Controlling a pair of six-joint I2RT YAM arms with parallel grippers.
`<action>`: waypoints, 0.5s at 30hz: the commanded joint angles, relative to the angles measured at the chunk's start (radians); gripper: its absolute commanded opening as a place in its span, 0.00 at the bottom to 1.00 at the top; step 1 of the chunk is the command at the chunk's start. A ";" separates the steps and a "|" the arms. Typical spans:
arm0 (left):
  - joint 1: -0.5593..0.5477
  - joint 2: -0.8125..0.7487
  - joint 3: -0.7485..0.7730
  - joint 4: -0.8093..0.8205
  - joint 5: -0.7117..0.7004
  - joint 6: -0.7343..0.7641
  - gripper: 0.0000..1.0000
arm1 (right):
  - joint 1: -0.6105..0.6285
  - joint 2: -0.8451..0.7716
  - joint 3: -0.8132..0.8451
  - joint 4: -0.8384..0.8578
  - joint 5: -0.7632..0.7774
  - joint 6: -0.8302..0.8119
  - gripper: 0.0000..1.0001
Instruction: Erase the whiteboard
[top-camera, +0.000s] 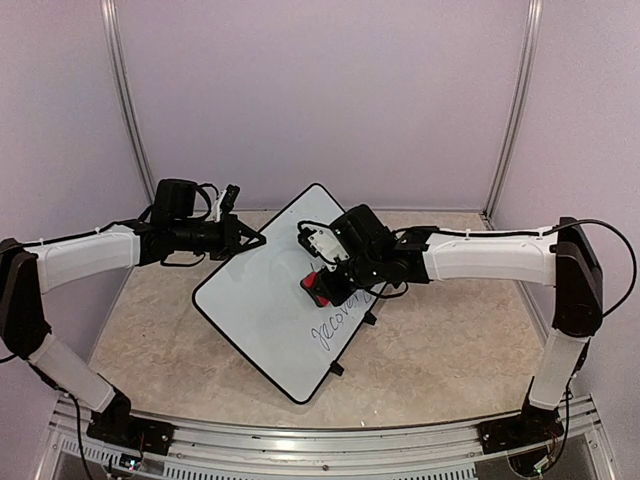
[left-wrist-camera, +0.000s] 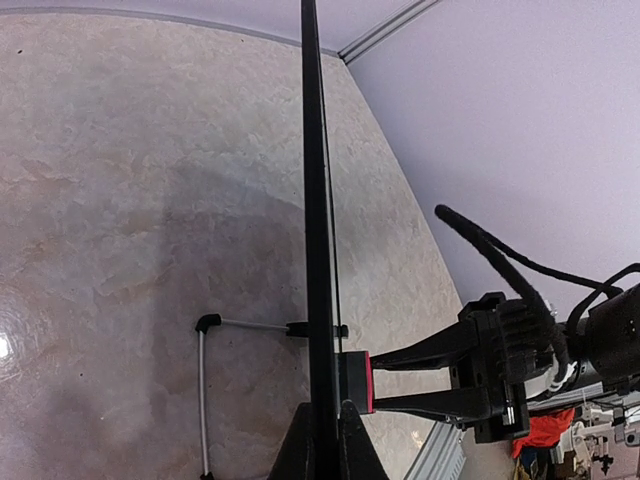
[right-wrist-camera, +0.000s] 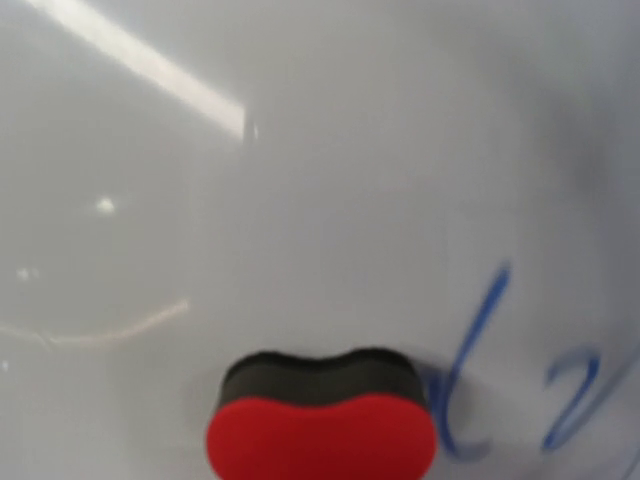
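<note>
free: table (top-camera: 460, 340) right of whiteboard (top-camera: 255, 310) | blocked: board centre, right arm (top-camera: 480, 258) and eraser (top-camera: 317, 287)

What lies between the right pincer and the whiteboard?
A red eraser, black felt side against the whiteboard, held in the right pincer; the right wrist view shows it.

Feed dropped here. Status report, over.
Left gripper shut on whiteboard edge. Right gripper shut on eraser, against board. Blue writing not yet wiped. No obstruction seen.

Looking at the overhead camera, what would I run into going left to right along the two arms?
Left arm's white link → left gripper, clamped on the whiteboard edge → red eraser, held in the right gripper → right arm's white link.
</note>
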 joint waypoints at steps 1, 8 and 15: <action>-0.005 -0.013 -0.016 0.054 0.019 0.070 0.00 | -0.007 -0.032 -0.116 -0.017 0.002 0.024 0.21; -0.005 -0.011 -0.017 0.056 0.019 0.069 0.00 | -0.024 -0.016 -0.073 -0.008 -0.011 0.020 0.21; -0.005 -0.013 -0.019 0.054 0.015 0.072 0.00 | -0.062 0.067 0.098 -0.032 -0.038 0.001 0.21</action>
